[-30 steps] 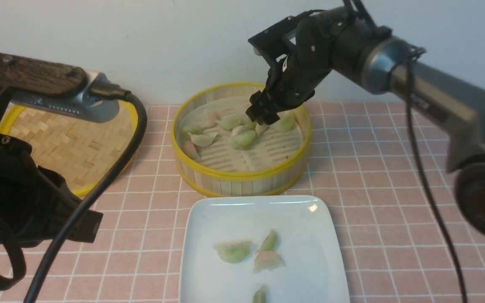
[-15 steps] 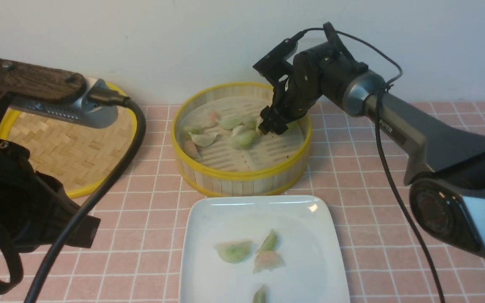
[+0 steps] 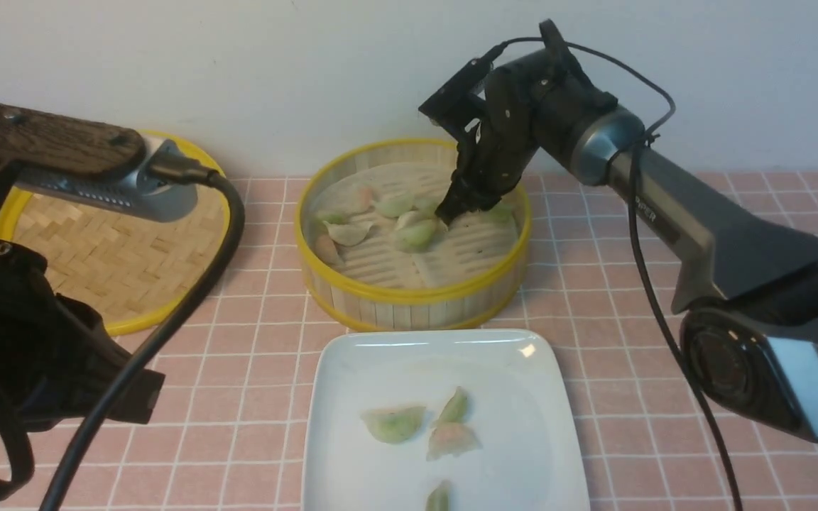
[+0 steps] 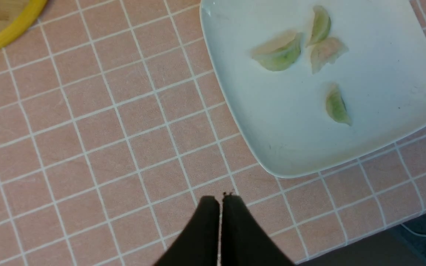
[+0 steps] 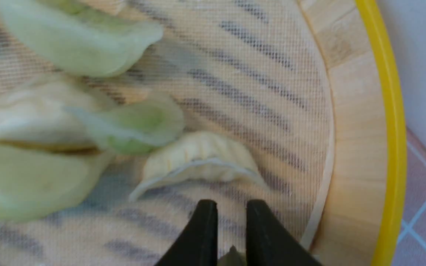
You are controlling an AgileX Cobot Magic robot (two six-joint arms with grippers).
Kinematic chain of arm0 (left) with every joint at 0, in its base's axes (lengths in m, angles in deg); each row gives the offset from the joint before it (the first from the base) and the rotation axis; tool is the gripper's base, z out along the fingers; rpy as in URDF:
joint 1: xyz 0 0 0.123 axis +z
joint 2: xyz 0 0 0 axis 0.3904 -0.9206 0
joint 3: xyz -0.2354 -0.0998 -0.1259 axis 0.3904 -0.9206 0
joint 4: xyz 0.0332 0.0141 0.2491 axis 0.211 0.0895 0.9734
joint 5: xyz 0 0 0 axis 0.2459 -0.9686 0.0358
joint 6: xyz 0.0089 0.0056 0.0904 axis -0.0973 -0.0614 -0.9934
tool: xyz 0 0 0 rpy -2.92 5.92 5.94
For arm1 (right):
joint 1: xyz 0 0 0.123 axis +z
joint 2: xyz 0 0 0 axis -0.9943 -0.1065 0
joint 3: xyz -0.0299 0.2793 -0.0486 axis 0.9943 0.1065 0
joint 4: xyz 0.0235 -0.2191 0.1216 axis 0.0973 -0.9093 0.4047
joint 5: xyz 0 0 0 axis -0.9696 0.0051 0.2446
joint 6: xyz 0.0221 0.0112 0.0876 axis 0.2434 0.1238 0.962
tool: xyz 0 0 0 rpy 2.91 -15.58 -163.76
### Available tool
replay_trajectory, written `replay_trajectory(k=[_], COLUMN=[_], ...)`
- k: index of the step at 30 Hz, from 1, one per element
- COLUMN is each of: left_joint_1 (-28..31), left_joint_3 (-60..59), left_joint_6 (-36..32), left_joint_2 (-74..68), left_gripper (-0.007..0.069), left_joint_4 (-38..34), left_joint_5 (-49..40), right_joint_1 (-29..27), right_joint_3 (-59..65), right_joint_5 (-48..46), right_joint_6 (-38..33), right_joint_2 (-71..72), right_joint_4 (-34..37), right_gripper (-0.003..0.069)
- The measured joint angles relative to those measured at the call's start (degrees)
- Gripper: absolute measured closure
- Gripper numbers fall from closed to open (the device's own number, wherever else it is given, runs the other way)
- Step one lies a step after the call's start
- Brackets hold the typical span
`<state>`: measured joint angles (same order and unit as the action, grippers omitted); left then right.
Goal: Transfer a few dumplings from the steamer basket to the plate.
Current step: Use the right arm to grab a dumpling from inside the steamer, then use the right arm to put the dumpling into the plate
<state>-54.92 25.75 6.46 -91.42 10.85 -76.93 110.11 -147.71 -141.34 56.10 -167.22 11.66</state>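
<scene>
Bamboo steamer basket (image 3: 409,301) is sitting by the back wall, holding a cluster of dumplings (image 3: 416,233) | plate (image 3: 380,355) is lying just in front of the basket, carrying four more | right gripper (image 3: 447,213) is reaching down inside the basket among the cluster, fingers nearly together with a narrow gap, grip cannot be told | left gripper (image 4: 220,199) is hovering well in front-left of the basket, fingers pressed together, empty.

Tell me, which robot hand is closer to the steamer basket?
The right. The right gripper reaches down inside the steamer basket; the left gripper hangs over tiles beside the plate, well away from it.
</scene>
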Motion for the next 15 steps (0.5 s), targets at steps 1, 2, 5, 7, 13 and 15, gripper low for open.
replay_trajectory(k=[1,2,5,7,13,15], left_joint_1=[0.0,0.0,0.0,0.0,0.0,0.0], left_joint_3=[0.0,0.0,0.0,0.0,0.0,0.0], left_joint_6=[-0.04,-0.04,-0.04,-0.04,-0.04,-0.04], left_joint_2=[0.0,0.0,0.0,0.0,0.0,0.0], left_gripper=[0.0631,0.0631,0.0631,0.0631,0.0631,0.0631], left_joint_4=[0.0,0.0,0.0,0.0,0.56,0.76], left_joint_5=[0.0,0.0,0.0,0.0,-0.05,-0.05], right_joint_1=[0.0,0.0,0.0,0.0,0.0,0.25], right_joint_3=[-1.16,-2.37,-5.5,-6.85,-4.41,2.27], right_joint_5=[-1.42,-2.31,-2.95,-2.97,-3.41,-3.36], right_joint_6=[0.0,0.0,0.05,1.03,4.6,4.73], right_joint_2=[0.14,0.37,1.26,2.44,9.14,14.7], right_joint_4=[0.87,1.78,3.85,5.39,11.82,14.58], right_gripper=[0.0585,0.0585,0.0585,0.0585,0.0585,0.0585])
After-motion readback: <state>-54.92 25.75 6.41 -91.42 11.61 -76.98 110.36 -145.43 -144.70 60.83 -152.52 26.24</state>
